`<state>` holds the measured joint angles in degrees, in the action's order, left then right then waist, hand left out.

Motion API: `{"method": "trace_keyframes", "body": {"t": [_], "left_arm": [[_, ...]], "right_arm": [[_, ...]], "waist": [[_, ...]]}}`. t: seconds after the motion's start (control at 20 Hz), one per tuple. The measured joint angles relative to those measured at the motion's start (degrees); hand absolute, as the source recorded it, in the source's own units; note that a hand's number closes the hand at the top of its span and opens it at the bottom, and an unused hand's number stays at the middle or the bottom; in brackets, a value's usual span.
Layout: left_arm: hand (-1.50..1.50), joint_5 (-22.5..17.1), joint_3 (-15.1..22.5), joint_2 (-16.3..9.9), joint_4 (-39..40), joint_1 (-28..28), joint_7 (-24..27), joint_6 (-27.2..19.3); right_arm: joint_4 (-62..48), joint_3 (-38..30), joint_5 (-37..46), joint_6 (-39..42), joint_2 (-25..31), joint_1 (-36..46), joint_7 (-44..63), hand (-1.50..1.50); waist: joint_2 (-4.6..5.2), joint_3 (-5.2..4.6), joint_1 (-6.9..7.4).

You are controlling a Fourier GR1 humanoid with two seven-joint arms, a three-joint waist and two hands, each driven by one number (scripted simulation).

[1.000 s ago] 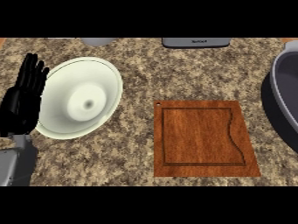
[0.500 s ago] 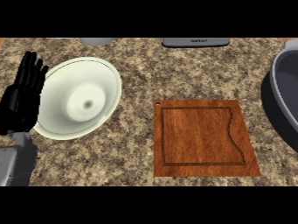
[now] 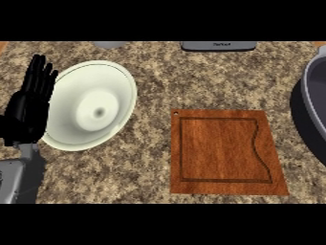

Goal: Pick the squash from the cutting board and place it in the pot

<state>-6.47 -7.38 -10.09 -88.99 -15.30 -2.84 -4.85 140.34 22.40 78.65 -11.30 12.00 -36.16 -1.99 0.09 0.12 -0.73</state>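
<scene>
In the head view, the left robot hand rests released, fingers straight up, at the left edge beside a pale plate. The cutting board lies bare on the tabletop, well apart; the pot sits at the right. No squash shows.

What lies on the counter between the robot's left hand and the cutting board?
In the head view, a pale plate lies between the left hand and the cutting board; a strip of bare speckled counter separates plate and board.
</scene>
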Motion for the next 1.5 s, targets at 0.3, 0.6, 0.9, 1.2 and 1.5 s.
{"method": "trace_keyframes", "body": {"t": [0.3,0.6,0.9,1.2,1.5], "left_arm": [[0.0,-0.1,-0.02,-0.12,0.51,-0.3,0.13,0.37],[0.0,0.35,0.76,0.55,0.19,-0.68,-0.13,-0.09],[0.0,-0.17,0.34,-0.07,0.87,-1.28,-0.29,0.69],[0.0,0.26,0.91,0.53,0.82,-1.49,-0.31,0.31],[0.0,0.53,1.47,0.82,0.07,-0.91,-0.51,0.47]], "right_arm": [[-1.97,-11.57,-2.66,3.15,1.01,4.45,1.61,1.5],[-7.21,-23.92,-15.18,6.67,2.89,12.13,1.22,1.5],[-18.99,-39.1,-36.27,10.36,9.87,21.46,-3.87,1.5],[-41.89,-50.74,-48.91,14.05,20.9,32.17,-15.5,1.5],[-67.26,-51.02,-47.58,13.15,28.13,43.14,-26.39,1.5]], "waist": [[0.32,0.09,0.57],[0.32,0.18,1.07],[0.29,0.15,1.33],[0.29,0.09,1.86],[0.35,0.02,2.42]]}}
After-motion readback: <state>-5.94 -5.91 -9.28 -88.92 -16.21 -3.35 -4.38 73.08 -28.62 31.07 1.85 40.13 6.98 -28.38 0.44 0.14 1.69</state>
